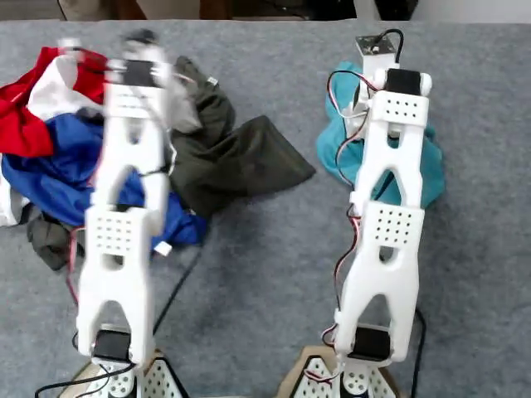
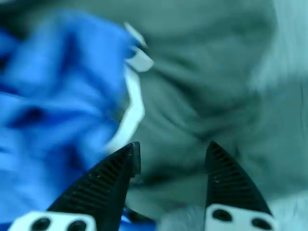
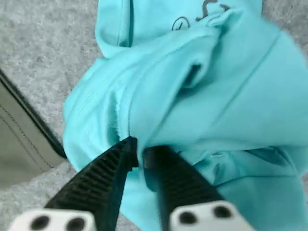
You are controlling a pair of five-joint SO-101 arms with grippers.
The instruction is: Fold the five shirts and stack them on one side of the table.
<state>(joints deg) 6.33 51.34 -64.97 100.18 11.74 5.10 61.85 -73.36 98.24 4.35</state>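
The left tool (image 2: pixel 171 149) hangs partly open, holding nothing, over the olive shirt (image 2: pixel 202 86) beside the blue shirt (image 2: pixel 57 96). The right tool (image 3: pixel 142 147) is pinched nearly closed on a fold of the teal shirt (image 3: pixel 231 96), which lies apart from the heap on the grey desk (image 1: pixel 265 265). A red shirt (image 1: pixel 21 124) tops the heap's far edge.

Two white, seemingly 3D-printed arms on tan bases (image 1: pixel 299 373).
Left arm (image 1: pixel 112 232) and right arm (image 1: pixel 390 224) carry dot-perforated panels, black servos and red, black and white cables; ribbed black fingers (image 2: pixel 106 178) sit on white mounts with screw holes.
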